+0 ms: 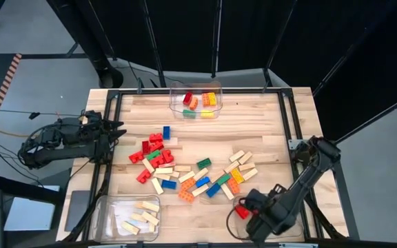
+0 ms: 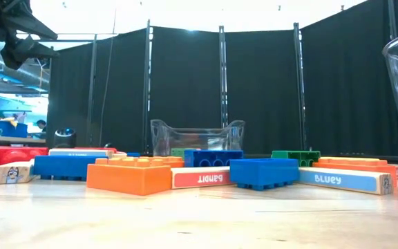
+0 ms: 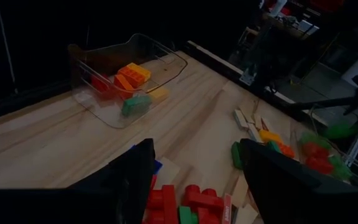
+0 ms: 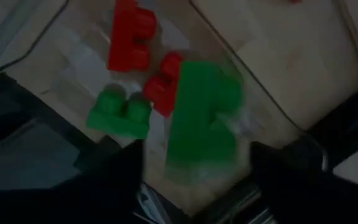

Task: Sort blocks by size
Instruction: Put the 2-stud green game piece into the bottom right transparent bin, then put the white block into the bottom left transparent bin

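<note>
Sorting part done: most blocks loose mid-desk.
My right fingers spread, green brick dropping into near-right bin; left fingers spread, idle at the desk's left edge.

Wooden table — scattered blocks mid-table, 3 clear bins at its edges.

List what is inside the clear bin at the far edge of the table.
The far bin holds a red, two orange, a green and two yellow bricks. Whether anything lies beneath them cannot be seen.
</note>
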### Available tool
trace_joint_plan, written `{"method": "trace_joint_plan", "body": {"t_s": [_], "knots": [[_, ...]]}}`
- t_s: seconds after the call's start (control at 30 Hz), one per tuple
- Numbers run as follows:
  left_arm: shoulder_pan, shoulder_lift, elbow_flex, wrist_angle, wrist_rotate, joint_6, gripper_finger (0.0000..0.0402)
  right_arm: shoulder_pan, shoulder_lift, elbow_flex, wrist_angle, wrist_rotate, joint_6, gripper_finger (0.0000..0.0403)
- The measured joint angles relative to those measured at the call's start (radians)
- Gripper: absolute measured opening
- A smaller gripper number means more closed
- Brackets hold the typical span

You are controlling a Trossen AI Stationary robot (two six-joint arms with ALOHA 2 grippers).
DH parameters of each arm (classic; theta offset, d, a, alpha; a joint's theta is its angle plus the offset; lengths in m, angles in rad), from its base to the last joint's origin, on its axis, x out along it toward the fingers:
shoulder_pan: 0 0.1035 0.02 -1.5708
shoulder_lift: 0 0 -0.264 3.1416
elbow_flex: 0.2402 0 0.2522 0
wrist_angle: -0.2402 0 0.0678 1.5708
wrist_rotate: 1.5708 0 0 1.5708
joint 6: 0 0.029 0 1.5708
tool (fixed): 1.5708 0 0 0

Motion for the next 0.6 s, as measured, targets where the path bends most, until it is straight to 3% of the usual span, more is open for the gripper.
{"method": "trace_joint_plan", "body": {"t_s": [0.07, 0.17, 0.37, 0.47, 0.6], "knots": [[0.0, 0.0, 0.0, 0.0, 0.0, 0.0, 0.0245, -0.023, -0.003, -0.001, 0.002, -0.006, -0.046, 0.037], [0.0, 0.0, 0.0, 0.0, 0.0, 0.0, 0.0245, -0.061, -0.01, -0.001, 0.001, -0.014, -0.126, 0.0388], [0.0, 0.0, 0.0, 0.0, 0.001, 0.0, 0.0245, -0.162, -0.084, -0.002, 0.003, 0.105, -0.28, 0.0341], [0.0, 0.0, 0.0, 0.0, 0.001, 0.0, 0.0245, -0.27, -0.158, -0.014, 0.003, 0.206, -0.339, 0.0321], [0.0, 0.0, 0.0, 0.0, 0.001, -0.001, 0.0245, -0.432, -0.231, -0.119, 0.0, 0.249, -0.515, 0.031]]}}
